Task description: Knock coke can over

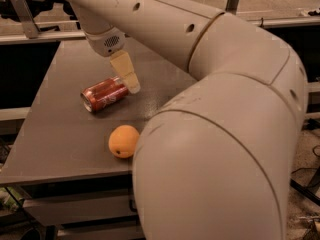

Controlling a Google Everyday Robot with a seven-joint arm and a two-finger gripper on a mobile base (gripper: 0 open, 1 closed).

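The coke can (104,94) is red with white lettering and a silver top. It lies on its side on the grey table (55,134), left of centre, its top pointing to the left front. My gripper (128,79) hangs just above the can's right end, close to it or touching it. Only one pale finger (125,71) shows clearly.
An orange fruit (123,141) sits on the table in front of the can, near the front edge. My large arm covers the right side of the table. A metal rail (45,36) runs behind the table, and shelves (75,209) sit beneath it.
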